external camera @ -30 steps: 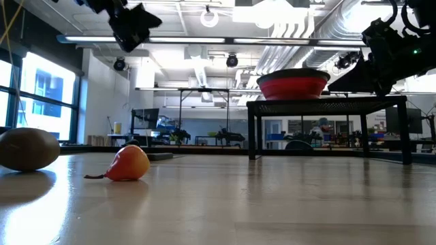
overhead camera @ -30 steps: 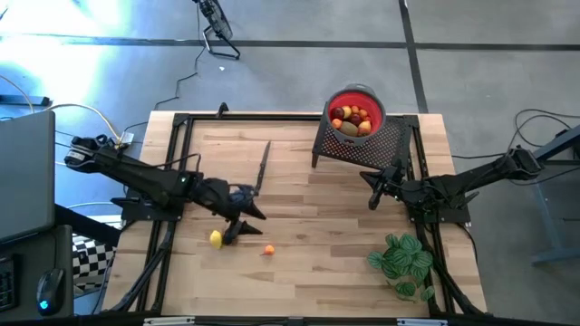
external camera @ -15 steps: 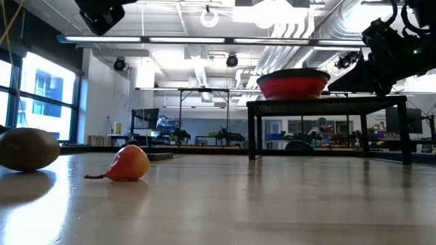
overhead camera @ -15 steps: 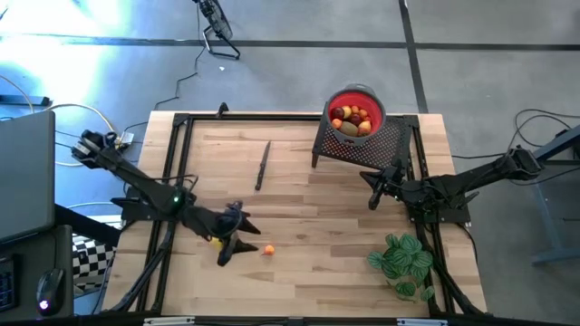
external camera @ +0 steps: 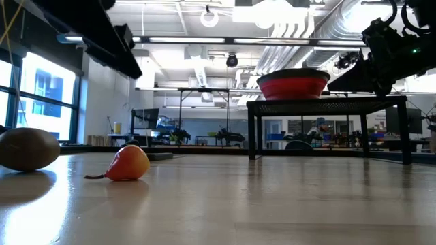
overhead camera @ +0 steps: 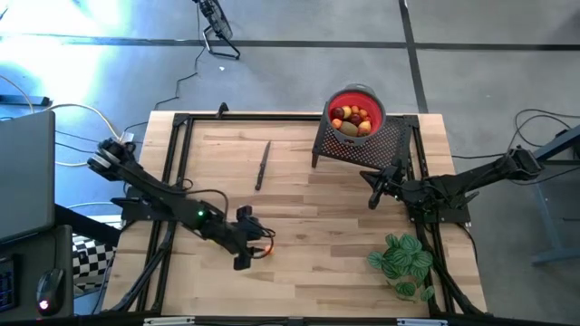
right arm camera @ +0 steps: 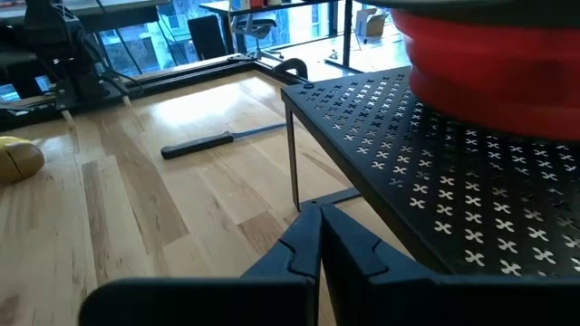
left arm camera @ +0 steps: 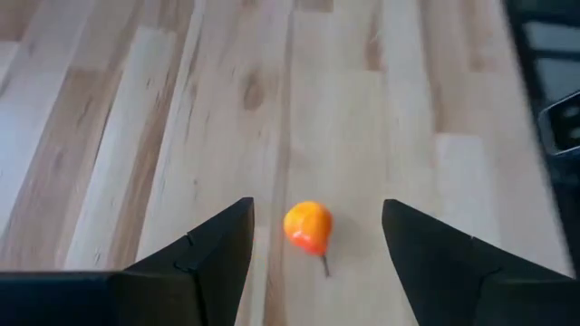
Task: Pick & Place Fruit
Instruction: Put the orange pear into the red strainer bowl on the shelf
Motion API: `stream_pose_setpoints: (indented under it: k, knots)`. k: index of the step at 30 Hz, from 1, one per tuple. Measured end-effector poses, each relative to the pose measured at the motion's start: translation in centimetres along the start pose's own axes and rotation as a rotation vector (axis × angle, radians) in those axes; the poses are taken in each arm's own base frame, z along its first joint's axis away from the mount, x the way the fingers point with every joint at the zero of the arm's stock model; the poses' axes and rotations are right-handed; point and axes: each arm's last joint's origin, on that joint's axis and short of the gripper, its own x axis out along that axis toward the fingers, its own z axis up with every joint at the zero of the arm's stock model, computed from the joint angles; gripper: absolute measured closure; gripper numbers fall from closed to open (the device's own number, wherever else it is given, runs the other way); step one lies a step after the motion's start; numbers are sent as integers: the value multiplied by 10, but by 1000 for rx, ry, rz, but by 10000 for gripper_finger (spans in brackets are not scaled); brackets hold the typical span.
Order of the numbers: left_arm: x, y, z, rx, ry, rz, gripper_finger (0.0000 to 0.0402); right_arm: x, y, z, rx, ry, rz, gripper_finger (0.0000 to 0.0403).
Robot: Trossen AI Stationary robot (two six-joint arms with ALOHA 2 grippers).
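Observation:
A small orange fruit (left arm camera: 308,226) with a short stem lies on its side on the wooden table (overhead camera: 317,217), near the front left (overhead camera: 264,251). My left gripper (left arm camera: 313,249) hangs open above it, one finger on either side, touching nothing (overhead camera: 256,243). A yellow fruit (right arm camera: 18,158) lies on the table just left of that; my left arm covers it in the high view. The red bowl (overhead camera: 355,113), with several fruits inside, stands on a black perforated stand (overhead camera: 362,147). My right gripper (right arm camera: 317,231) waits shut beside that stand (overhead camera: 373,197).
A thin dark knife (overhead camera: 263,165) lies on the table's far middle. A green leafy plant (overhead camera: 403,261) sits at the near right corner. Black frame rails (overhead camera: 172,163) run along the table's sides. Bare wood lies between the orange fruit and the stand.
My left gripper has swung toward the table's near edge, sinking and tipping further down until its open fingers stand either side of the orange fruit. The fruit has stayed where it was.

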Motion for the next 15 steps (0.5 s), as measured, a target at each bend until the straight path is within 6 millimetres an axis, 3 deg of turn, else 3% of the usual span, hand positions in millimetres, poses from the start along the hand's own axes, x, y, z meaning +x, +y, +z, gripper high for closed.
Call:
stream_pose_setpoints:
  k: [15]
  knots:
    - [9, 5, -3, -12, 23, 51, 162, 0, 0, 0, -5, 2, -2, 401]
